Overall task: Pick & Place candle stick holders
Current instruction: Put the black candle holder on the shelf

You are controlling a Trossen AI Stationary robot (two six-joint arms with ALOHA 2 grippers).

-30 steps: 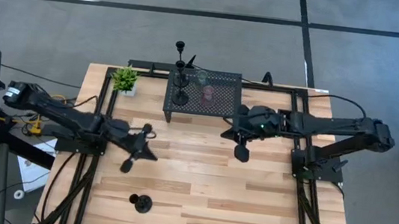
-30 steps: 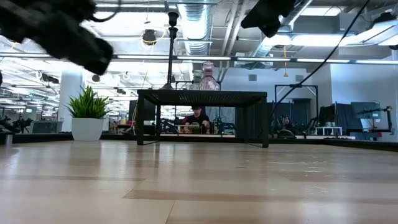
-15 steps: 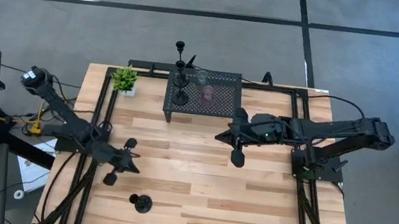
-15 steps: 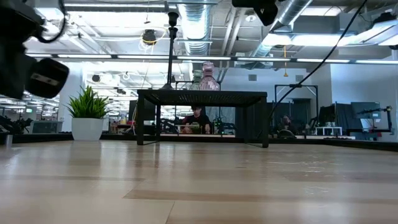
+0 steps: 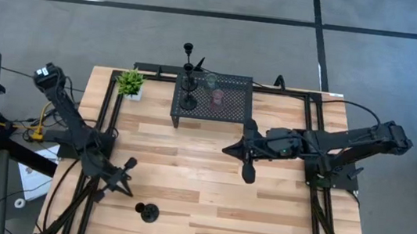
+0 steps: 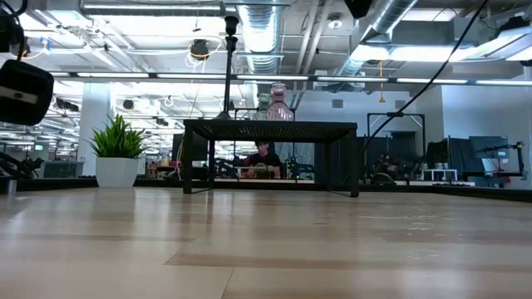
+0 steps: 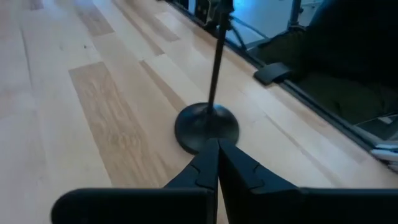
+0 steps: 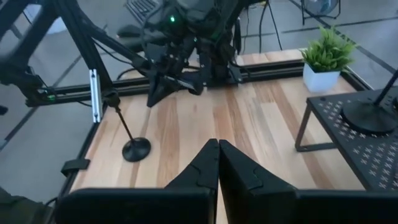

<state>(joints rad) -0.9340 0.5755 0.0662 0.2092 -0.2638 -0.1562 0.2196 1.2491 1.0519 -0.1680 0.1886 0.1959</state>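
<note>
The left gripper (image 5: 124,177) hangs with jaws pressed together just short of a black stemmed holder (image 7: 208,124) standing upright on the wooden surface (image 5: 209,180). The right gripper (image 5: 245,165), jaws likewise pressed together, hovers mid-surface, near the perforated stand (image 5: 212,102) carrying the other holders (image 5: 188,99)

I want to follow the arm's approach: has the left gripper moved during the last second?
Yes. In the high view the left gripper has moved toward the table's near edge, closer to the lone slim black stemmed candle holder standing there.
</note>
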